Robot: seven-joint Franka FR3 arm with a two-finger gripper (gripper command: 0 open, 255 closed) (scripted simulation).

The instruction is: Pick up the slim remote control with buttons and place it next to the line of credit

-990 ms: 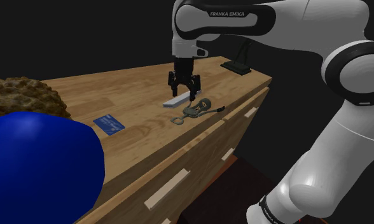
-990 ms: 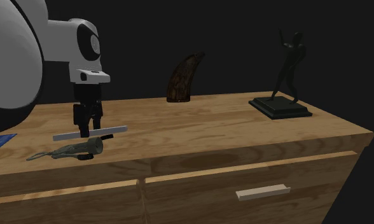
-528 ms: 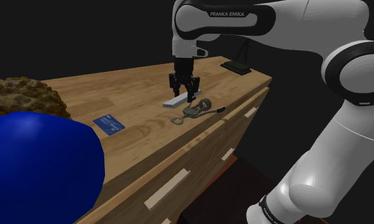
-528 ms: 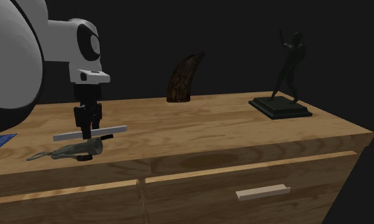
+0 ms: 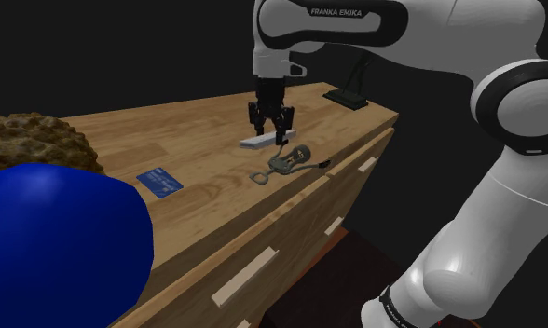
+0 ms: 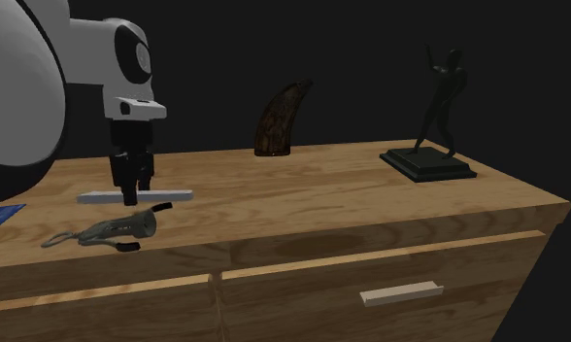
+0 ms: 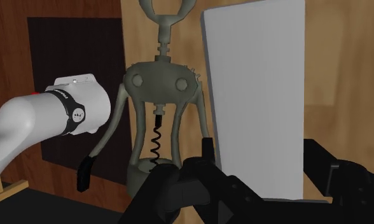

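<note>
Remote (image 6: 167, 194), clamped in the tool (image 6: 130, 198), now hangs higher above the corkscrew (image 6: 109, 230).

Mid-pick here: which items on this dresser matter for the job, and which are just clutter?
Job: pale slim remote, clasped in the pincer; blue card, the spot to set it beside.
Clutter: corkscrew; dark horn; statuette; blue ball; brown lump.

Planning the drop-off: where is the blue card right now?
In the shoulder view, the blue card lies flat on the wooden dresser top, to the left of the corkscrew and of the grey remote clasped in the gripper.
</note>
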